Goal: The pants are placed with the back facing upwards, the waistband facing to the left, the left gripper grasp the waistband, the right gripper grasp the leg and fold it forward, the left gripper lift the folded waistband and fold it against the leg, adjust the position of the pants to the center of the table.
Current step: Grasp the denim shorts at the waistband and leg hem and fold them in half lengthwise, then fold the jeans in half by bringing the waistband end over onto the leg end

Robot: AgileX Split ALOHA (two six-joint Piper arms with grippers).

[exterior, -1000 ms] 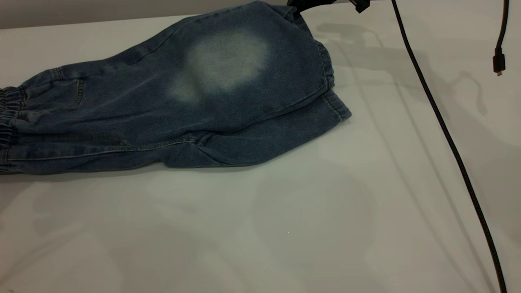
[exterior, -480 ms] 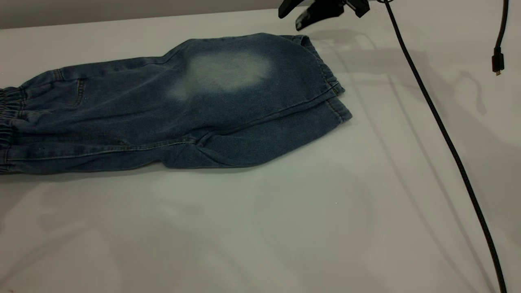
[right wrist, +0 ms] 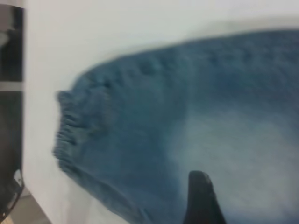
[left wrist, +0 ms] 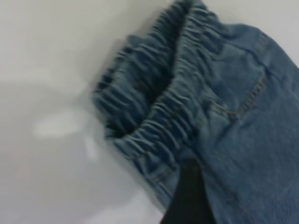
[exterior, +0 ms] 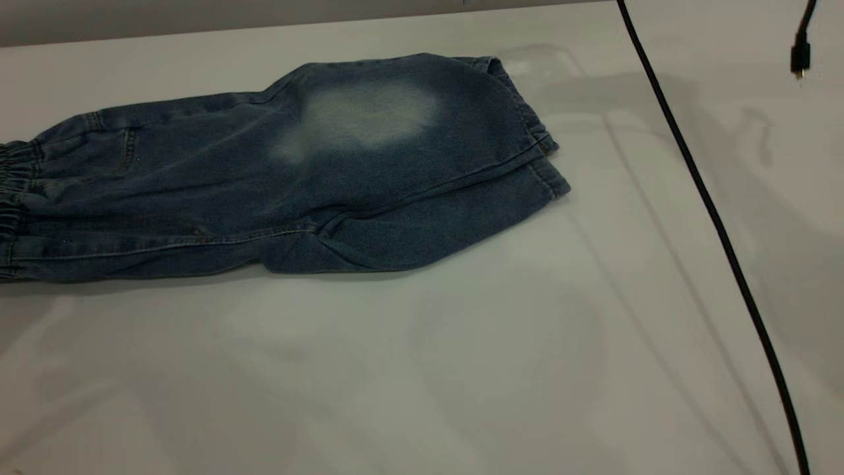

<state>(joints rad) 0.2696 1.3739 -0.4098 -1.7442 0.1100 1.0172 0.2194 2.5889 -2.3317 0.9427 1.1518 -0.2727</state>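
Observation:
The blue denim pants [exterior: 264, 178] lie flat on the white table [exterior: 461, 363], folded lengthwise. The leg [exterior: 369, 115] with the pale oval lies on top, and the other leg's hem [exterior: 550, 179] peeks out beneath it. The ruched waistband [exterior: 13, 191] is at the far left edge. Neither gripper shows in the exterior view. In the left wrist view my left gripper [left wrist: 189, 196] is a black shape over the denim just beside the waistband [left wrist: 159, 93]. In the right wrist view my right gripper [right wrist: 201, 200] hangs open above the leg [right wrist: 224, 140], holding nothing.
A black cable [exterior: 712, 218] runs down the table's right side from the top edge. A second cable end with a plug [exterior: 800, 59] dangles at the upper right. Bare tabletop lies in front of and to the right of the pants.
My right gripper let go of the leg's hem, which dropped flat onto the pants, then rose and left the exterior view. The cables swung slightly.

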